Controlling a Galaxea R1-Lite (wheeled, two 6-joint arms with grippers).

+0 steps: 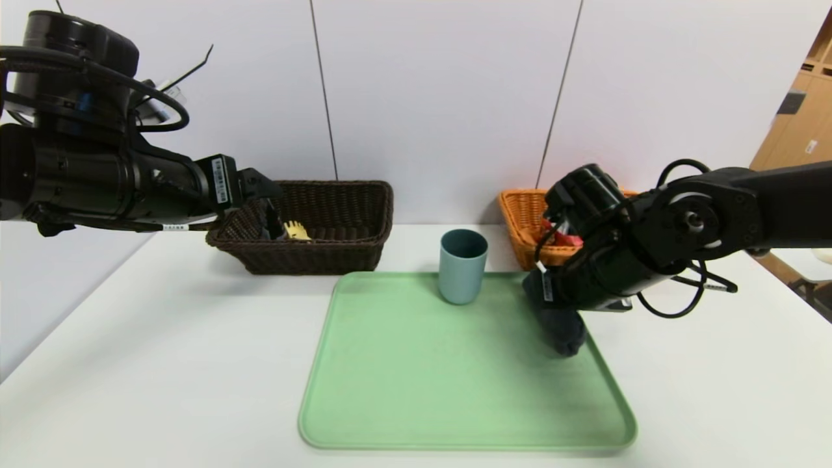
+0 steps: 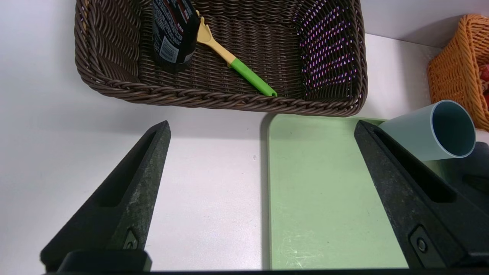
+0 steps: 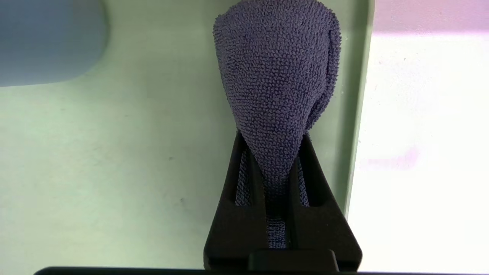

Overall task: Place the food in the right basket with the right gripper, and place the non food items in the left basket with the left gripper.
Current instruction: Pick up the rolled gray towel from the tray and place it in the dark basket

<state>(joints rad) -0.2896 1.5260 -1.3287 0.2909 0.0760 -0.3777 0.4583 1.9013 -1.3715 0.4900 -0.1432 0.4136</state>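
Dark grey rolled cloth sits pinched in the right gripper beside the teal-grey cup on a green tray; the left gripper hovers agape near the dark brown wicker basket, whose yellow, green-handled pasta spoon shows fully only at the wrist

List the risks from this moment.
1. The right gripper is shut on the rolled cloth, a non-food item meant for the dark brown basket; it may land in the orange basket.
2. The cup stands near the right arm and could be knocked over.
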